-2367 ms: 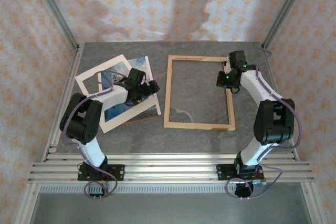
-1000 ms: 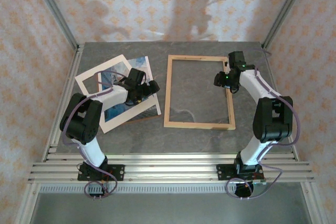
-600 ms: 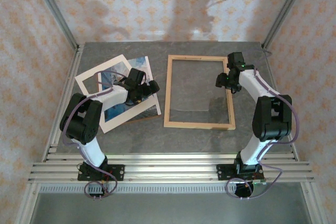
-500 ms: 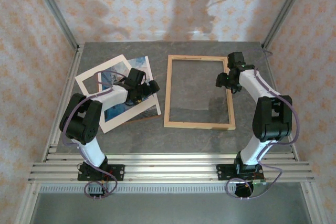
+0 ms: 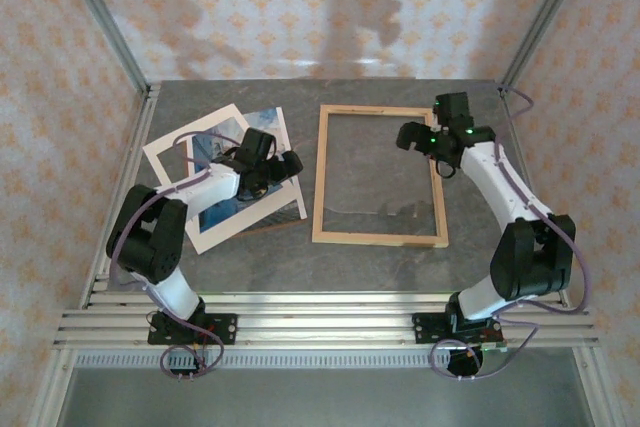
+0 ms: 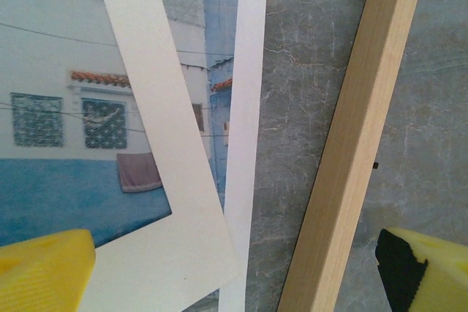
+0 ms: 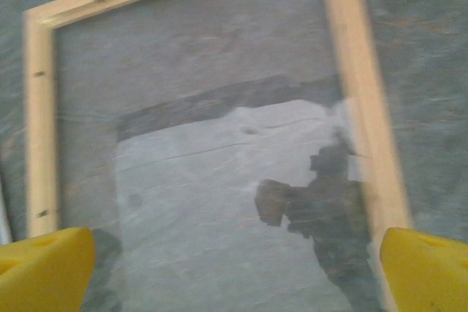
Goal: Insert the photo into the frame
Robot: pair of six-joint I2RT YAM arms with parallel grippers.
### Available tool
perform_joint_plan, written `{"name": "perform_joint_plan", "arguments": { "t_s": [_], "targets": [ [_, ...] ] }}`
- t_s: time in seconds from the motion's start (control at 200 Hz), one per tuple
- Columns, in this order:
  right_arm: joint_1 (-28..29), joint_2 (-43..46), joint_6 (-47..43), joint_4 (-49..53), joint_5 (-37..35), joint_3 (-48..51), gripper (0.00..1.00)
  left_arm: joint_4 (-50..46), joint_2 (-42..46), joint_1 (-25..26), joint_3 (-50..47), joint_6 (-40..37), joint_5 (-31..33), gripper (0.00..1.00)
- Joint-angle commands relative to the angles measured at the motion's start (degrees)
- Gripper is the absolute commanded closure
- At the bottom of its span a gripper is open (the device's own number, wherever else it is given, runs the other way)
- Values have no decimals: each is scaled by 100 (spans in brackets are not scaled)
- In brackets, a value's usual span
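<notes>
One photo [image 5: 265, 125] is lying at the table's [image 5: 250, 267] left, partly under the white mat [image 5: 167, 159], just beside the wooden frame [image 5: 380, 240]. We are hovering both grippers wide open and empty: the left gripper [image 5: 292, 164] over the photo's edge, the right gripper [image 5: 403, 134] above the frame's pane.

The grey stone-look desk [image 5: 260, 262] is bare along its near strip and far edge, but the thin light-wood rectangular frame [image 5: 320, 177] fills the middle and the cream-white mat border [image 5: 165, 159] over the building photo [image 5: 268, 125] crowds the left, with a narrow gap between them.
</notes>
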State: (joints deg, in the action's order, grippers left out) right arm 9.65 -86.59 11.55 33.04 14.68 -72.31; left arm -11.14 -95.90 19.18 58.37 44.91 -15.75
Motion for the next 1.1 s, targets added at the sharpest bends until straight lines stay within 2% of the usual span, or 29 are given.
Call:
{"name": "perform_joint_plan", "arguments": {
  "t_s": [0.0,0.04,0.22,0.355,0.526,0.771,0.936,1.096],
  "targets": [
    [748,-11,423,-402,147,152,0,-232,374,-167,-208,-133,241,0],
    [978,-64,524,-544,179,181,1,-227,489,-248,-326,-131,247,0],
    [1987,-753,1000,-914,358,-30,22,-266,1132,-698,-1014,-174,253,0],
    [2595,-1322,1124,-832,58,-440,28,-386,1637,-956,-1551,-280,343,0],
    [3162,-2092,1363,-787,31,-988,33,-612,2198,-1004,-2155,-277,293,0],
    [3429,-3028,1509,-736,194,-1651,47,-654,2677,-1006,-2746,-213,237,0],
    [3426,-3416,1541,-737,240,-1936,56,-548,2458,-1010,-2745,-287,280,0],
    [3444,-3712,1552,-711,294,-2153,58,-438,2205,-1004,-2717,-307,212,0]
  ]
}}
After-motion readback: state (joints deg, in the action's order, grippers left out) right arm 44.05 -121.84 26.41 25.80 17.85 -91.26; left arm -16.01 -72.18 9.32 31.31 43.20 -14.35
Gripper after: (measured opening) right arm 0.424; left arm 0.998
